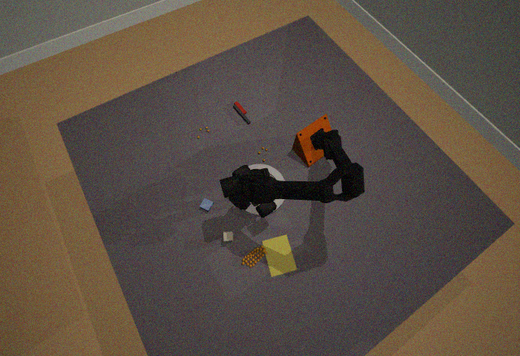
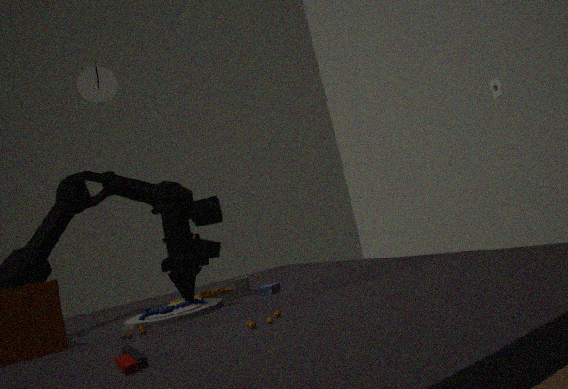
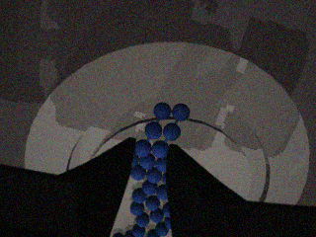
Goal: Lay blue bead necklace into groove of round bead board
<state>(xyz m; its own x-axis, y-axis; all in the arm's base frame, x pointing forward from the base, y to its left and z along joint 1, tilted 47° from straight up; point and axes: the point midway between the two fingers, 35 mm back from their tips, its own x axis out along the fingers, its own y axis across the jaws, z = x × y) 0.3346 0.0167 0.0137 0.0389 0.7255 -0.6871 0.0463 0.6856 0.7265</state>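
Note:
The round white bead board [image 1: 275, 171] [image 2: 136, 318] [image 3: 99, 94] lies flat on the grey mat, mostly hidden under my arm in the top view. Its groove [image 3: 267, 173] shows as a thin dark ring in the wrist view. The blue bead necklace [image 3: 154, 130] [image 2: 158, 310] lies bunched in a double strand on the board, crossing the groove line. My gripper [image 3: 151, 148] [image 2: 187, 297] points straight down at the board, its fingers shut on the necklace's strands near their far end.
The orange arm base [image 1: 313, 140] [image 2: 27, 321] stands behind the board. Nearby lie a yellow sheet [image 1: 279, 255], a pile of orange beads [image 1: 253, 256], a light blue block [image 1: 205, 204] [image 2: 268, 289], a small beige cube [image 1: 227, 236], a red-handled tool [image 1: 241, 110] [image 2: 128, 361] and loose orange beads [image 1: 262, 150].

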